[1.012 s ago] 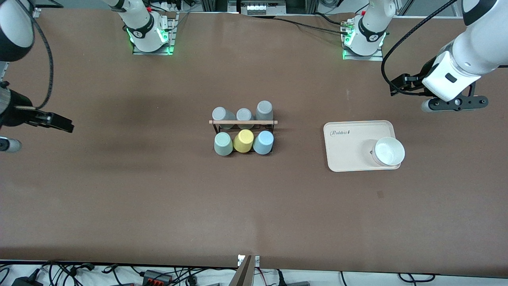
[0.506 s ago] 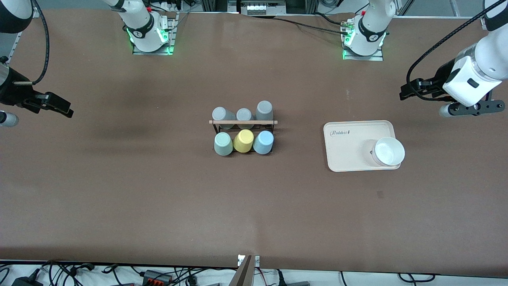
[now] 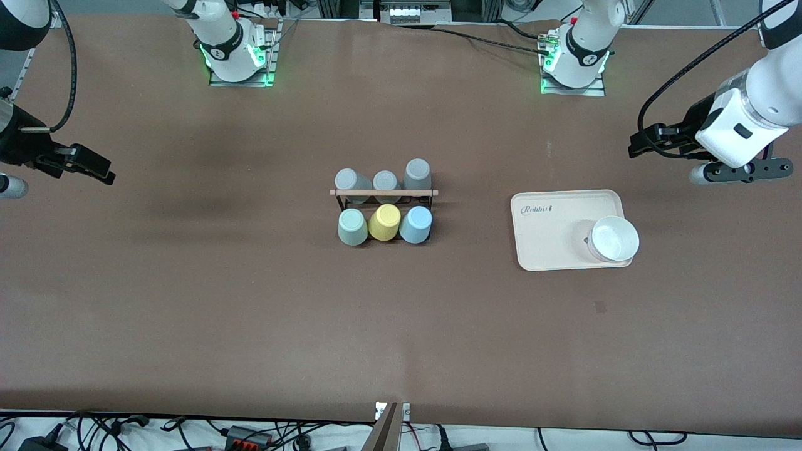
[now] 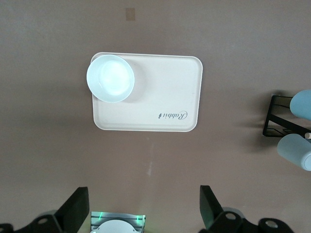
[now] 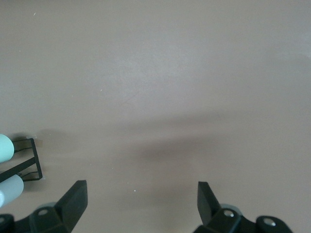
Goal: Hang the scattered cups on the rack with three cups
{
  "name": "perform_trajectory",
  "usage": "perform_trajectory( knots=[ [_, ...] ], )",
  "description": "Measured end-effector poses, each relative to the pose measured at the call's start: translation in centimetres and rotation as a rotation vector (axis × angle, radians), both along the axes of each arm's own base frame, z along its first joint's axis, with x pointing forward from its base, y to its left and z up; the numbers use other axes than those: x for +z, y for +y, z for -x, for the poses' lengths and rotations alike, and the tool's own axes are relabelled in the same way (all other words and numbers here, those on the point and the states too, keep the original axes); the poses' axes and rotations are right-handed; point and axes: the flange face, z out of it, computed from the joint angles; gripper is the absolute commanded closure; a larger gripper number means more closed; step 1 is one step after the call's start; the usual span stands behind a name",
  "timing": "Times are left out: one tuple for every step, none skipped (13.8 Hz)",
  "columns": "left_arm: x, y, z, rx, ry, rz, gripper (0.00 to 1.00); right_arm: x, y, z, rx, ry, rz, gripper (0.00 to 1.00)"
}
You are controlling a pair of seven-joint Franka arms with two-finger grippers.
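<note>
At the middle of the table (image 3: 188,300) stands the rack (image 3: 383,193), a black wire frame with a light wooden rod across its top. Six cups sit upside down on it in two rows: the mint green cup (image 3: 352,226), the yellow cup (image 3: 384,222) and the light blue cup (image 3: 416,224) in the row nearer the front camera, with the yellow one between the other two, and three grey cups (image 3: 384,178) in the row farther from it. Toward the left arm's end of the table lies a beige tray (image 3: 551,232), with a white bowl (image 3: 614,238) on its corner. The left tool (image 4: 143,213) hangs over bare table near the tray, its fingers (image 4: 77,213) spread wide apart and holding nothing. The right tool (image 5: 141,204) hangs over bare table at the right arm's end, well apart from the rack, its fingers (image 5: 75,199) also spread wide and empty. Each wrist view catches only an edge of the rack, so the pegs under the cups cannot be made out.
</note>
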Motion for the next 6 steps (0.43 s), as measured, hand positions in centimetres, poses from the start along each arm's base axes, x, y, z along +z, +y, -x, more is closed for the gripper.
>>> perform_trajectory(
  knots=[
    [0.0, 0.0, 0.0, 0.0, 0.0, 0.0, 0.0, 0.02, -0.1, 0.01, -0.006, 0.0, 0.0, 0.0],
    [0.0, 0.0, 0.0, 0.0, 0.0, 0.0, 0.0, 0.01, -0.44, 0.01, -0.018, 0.0, -0.001, 0.0],
    [0.0, 0.0, 0.0, -0.001, 0.0, 0.0, 0.0, -0.01, -0.83, 0.01, -0.027, 0.001, -0.003, 0.0],
    [0.01, 0.01, 0.0, -0.001, 0.0, 0.0, 0.0, -0.04, -0.9, 0.01, -0.03, 0.001, -0.008, 0.0],
    [0.01, 0.01, 0.0, -0.002, -0.001, 0.0, 0.0, -0.03, -0.64, 0.0, -0.027, 0.002, -0.012, 0.0],
    [0.01, 0.01, -0.01, -0.004, -0.001, 0.001, 0.0, 0.08, -0.26, 0.0, -0.02, 0.0, -0.014, 0.0]
  ],
)
